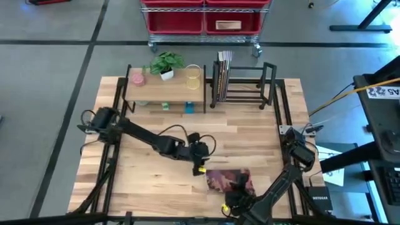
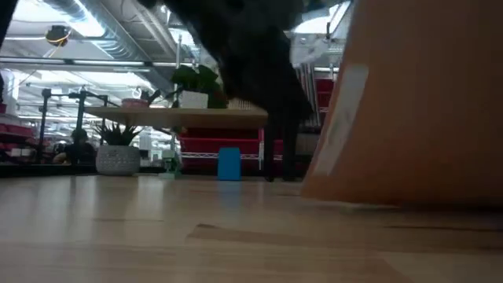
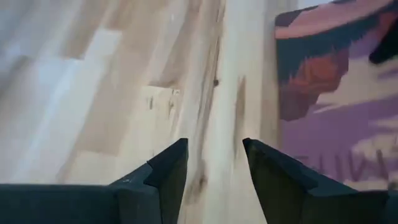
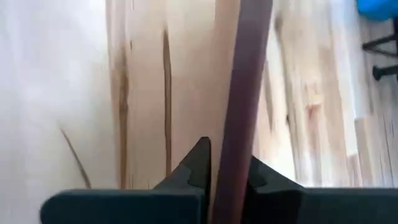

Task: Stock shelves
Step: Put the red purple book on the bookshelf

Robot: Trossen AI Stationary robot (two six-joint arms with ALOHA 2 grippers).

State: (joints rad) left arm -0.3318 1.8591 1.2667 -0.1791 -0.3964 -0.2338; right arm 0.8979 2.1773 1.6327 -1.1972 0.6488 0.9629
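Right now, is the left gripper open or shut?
Open. The left gripper shows bare table between its fingers, beside the book.

Lighting: bright and even across the worktop (image 1: 250,144) in the high view; shadows soft and short. Low view: ceiling lamps (image 2: 71,23) glare in the room behind; a book (image 2: 416,102) close to the lens shows as an unfocused orange mass, the arm above as a dark silhouette. Both wrist views: wood grain ahead of each pincer streaked with blur.
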